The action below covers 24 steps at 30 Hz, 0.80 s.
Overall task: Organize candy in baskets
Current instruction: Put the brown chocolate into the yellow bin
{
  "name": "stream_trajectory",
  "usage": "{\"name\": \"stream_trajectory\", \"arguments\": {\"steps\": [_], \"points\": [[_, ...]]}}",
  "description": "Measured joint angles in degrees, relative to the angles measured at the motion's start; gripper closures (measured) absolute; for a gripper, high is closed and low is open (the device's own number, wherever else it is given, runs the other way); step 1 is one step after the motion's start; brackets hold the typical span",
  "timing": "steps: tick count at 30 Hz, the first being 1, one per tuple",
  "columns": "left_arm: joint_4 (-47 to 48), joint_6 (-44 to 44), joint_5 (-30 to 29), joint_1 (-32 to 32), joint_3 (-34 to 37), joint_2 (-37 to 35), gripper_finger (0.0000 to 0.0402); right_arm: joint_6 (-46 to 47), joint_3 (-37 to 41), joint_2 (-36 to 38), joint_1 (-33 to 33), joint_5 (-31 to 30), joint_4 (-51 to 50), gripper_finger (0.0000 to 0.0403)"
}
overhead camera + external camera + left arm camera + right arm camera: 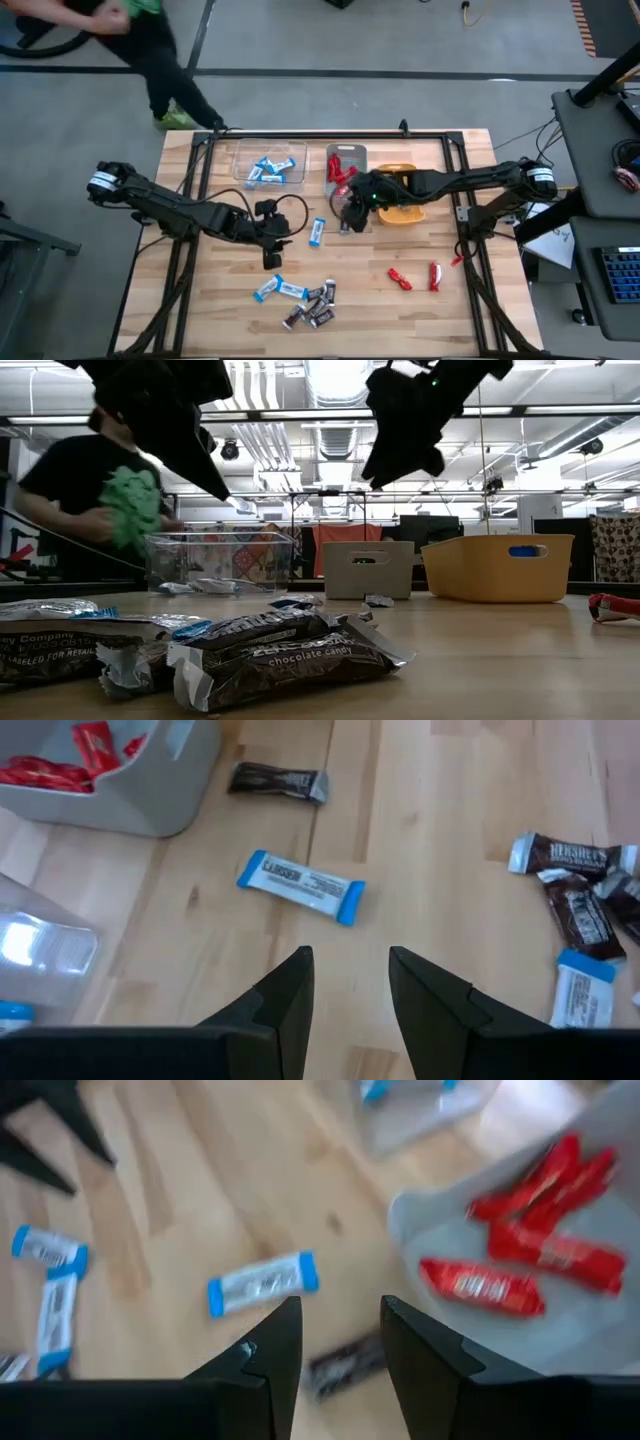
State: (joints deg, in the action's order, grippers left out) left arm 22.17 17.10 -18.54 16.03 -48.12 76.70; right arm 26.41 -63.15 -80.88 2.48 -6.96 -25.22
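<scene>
I work in an open robotics lab or workshop. Exposed ducts [335, 400] and ceiling beams run overhead, a grey concrete floor [300, 35] surrounds my wooden table [440, 310], and a desk with a keyboard [622, 275] stands alongside.

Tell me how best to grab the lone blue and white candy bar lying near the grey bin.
Probably grip the blue and white bar across its narrow middle, coming straight down from above. It lies flat on the table with bare wood all around, so its long sides are free. The left end effector is open just short of it; turning it to span the width should help.
</scene>
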Motion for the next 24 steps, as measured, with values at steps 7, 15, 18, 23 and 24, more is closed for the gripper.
{"name": "stream_trajectory", "arguments": {"steps": [7,15,18,23,24], "points": [[-0.7,-1.3,-0.6,0.0,0.0,0.0,0.0285,9.9,0.0,0.0,-5.0,-0.1,-3.7,0.0288],[2.9,-3.5,-0.6,0.1,0.2,0.0,0.0285,17.1,-3.2,-6.1,-8.5,-2.6,-4.6,0.0289],[3.0,-3.1,-0.6,0.3,1.2,0.0,0.0285,18.3,-6.5,-10.3,-8.6,-2.6,-8.0,0.0289],[3.3,-1.3,-0.5,1.5,4.6,-0.1,0.0285,20.6,-12.7,-17.9,-8.5,-2.6,-17.7,0.0289],[3.3,-0.6,-0.5,1.8,5.2,-0.3,0.0285,20.6,-13.9,-19.1,-8.5,-2.6,-19.0,0.0289]]}}
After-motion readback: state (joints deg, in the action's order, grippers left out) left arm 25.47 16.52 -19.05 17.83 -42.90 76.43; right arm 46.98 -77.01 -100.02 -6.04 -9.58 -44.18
